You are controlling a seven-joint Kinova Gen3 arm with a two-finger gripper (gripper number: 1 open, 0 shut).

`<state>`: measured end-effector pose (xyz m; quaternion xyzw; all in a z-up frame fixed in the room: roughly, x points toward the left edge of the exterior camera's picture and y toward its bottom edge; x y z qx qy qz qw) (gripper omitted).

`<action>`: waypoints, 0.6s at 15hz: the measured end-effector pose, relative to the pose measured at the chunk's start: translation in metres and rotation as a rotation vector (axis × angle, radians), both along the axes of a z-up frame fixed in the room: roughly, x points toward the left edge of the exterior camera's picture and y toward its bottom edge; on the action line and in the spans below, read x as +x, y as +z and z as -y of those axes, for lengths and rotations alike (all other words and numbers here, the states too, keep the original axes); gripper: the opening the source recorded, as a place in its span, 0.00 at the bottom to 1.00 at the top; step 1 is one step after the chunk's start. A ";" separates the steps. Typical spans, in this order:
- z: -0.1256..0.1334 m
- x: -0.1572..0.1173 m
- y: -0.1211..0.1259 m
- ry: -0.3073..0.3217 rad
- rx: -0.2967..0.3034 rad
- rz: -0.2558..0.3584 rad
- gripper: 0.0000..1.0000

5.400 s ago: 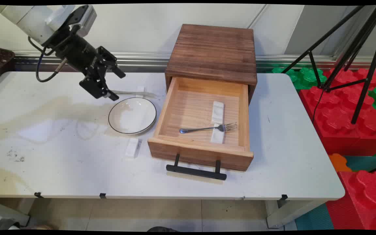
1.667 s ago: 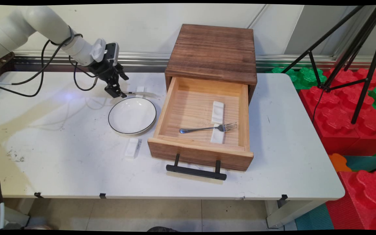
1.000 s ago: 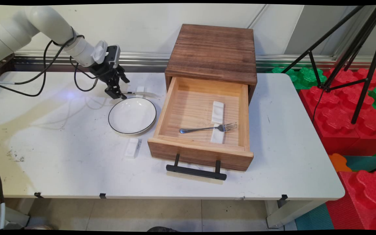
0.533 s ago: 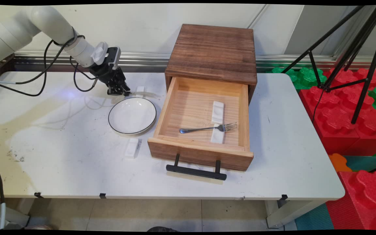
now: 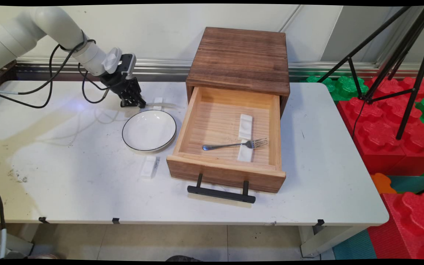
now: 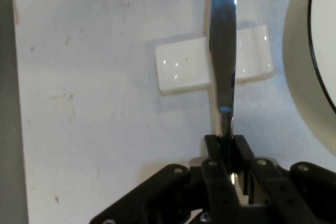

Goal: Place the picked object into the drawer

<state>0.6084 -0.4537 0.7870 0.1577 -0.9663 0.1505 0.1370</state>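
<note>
The black gripper [image 5: 134,103] [image 6: 229,148] is down at the far left part of the white table [image 5: 68,176], its 2 fingers [image 6: 214,153] pressed together on the handle end of a table knife [image 5: 162,106] [image 6: 222,51]. In the hand view the steel blade runs straight away from the fingertips and crosses a small white rest [image 5: 158,101] [image 6: 178,69] lying flat on the table; whether the blade touches the rest cannot be told. Just beside the knife, on the near side, sits a white plate [image 5: 149,130] [image 6: 302,51] with a thin dark rim.

To the right of the plate stands a dark-topped wooden cabinet [image 5: 239,59] with its pale drawer [image 5: 226,173] pulled out toward the table's near edge, a black bar handle [image 5: 221,194] on its front. Inside the drawer a fork [image 5: 234,144] lies across 1 of 2 short white rests set end to end. Another small white block [image 5: 149,166] lies on the table between the plate and the drawer's front corner.

Stains mark the table's left part. Behind it runs a pale wall [image 5: 168,25]; at right stand a black tripod [image 5: 396,55] and large red and green foam blocks [image 5: 392,129].
</note>
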 end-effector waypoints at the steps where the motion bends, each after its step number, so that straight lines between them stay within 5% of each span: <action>1: 0.000 0.000 0.001 -0.004 0.001 0.002 0.00; 9: -0.004 -0.001 0.016 -0.017 -0.012 -0.005 0.00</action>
